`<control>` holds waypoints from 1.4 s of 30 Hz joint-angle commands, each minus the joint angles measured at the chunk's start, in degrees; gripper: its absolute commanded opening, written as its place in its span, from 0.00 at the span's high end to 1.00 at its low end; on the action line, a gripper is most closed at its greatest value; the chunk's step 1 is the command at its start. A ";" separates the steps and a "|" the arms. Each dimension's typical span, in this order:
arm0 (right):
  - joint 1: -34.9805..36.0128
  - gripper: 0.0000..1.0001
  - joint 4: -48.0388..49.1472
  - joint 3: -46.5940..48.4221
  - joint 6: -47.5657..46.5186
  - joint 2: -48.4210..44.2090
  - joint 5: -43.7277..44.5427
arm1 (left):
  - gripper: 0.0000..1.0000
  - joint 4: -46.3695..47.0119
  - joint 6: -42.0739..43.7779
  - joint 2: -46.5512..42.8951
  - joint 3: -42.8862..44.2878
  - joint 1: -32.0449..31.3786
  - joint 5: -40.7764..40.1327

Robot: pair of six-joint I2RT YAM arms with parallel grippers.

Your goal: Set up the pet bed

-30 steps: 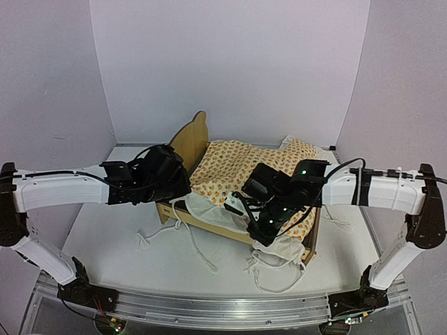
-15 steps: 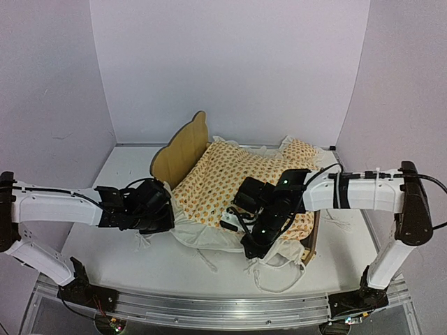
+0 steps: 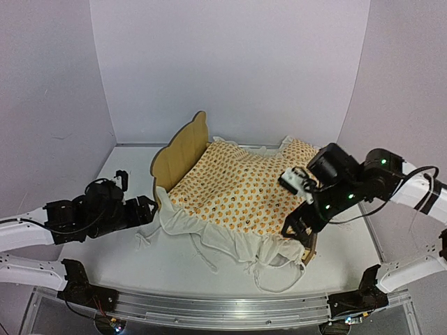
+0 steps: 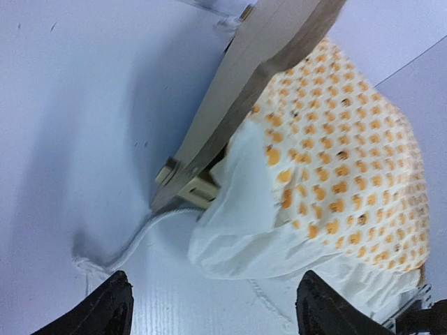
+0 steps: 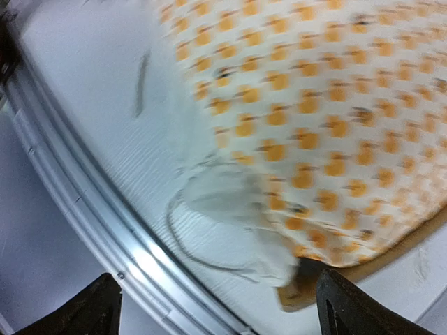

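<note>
Left gripper [image 4: 213, 310]: jaws wide, empty, low over the table [image 3: 115, 248], left of the bed [image 3: 183, 150].
Right gripper [image 5: 216, 307]: jaws wide, empty, above the bed's near right corner.
Bed: mid-table, headboard at the left.
Bedding [image 3: 244, 192]: spread over the bed, white ruffle spilling off the near side.
Pillow [image 3: 299, 148]: far right end.

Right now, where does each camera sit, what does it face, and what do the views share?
Top: above and behind, looking down at the pet bed and bedding; both arms, left gripper, right gripper show.
Left wrist: above the table, facing the headboard end; left fingers show.
Right wrist: above the bedding's front corner, facing down; right fingers show.
All three share the bedding.
</note>
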 commanded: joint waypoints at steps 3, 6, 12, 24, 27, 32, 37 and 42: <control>-26.18 0.02 -6.73 -0.73 5.93 -2.38 -0.92 | 0.17 8.44 14.77 -1.09 8.13 6.29 11.22; -37.42 0.02 -6.82 -2.11 7.37 -0.37 -10.07 | 0.16 8.59 16.71 5.15 12.79 8.53 14.55; -38.97 0.03 -3.06 -9.99 6.72 2.09 -22.90 | 0.09 12.89 17.51 5.20 13.71 8.55 17.68; -13.97 0.02 26.96 -16.83 22.39 6.48 -18.66 | 0.06 5.53 19.05 2.06 14.41 8.64 7.76; -3.33 0.02 33.07 -11.47 25.74 13.97 -10.42 | 0.06 4.50 18.37 0.53 14.37 8.72 5.08; 7.30 0.02 32.67 6.03 20.71 28.14 -17.44 | 0.06 2.96 17.71 -1.47 14.53 9.04 2.92; 5.01 0.02 14.92 12.88 7.87 24.37 -18.01 | 0.04 0.12 18.15 -2.45 13.93 9.15 0.95; -8.46 0.02 3.22 10.53 3.92 17.28 -13.76 | 0.03 -0.75 17.61 -2.84 12.34 10.85 1.45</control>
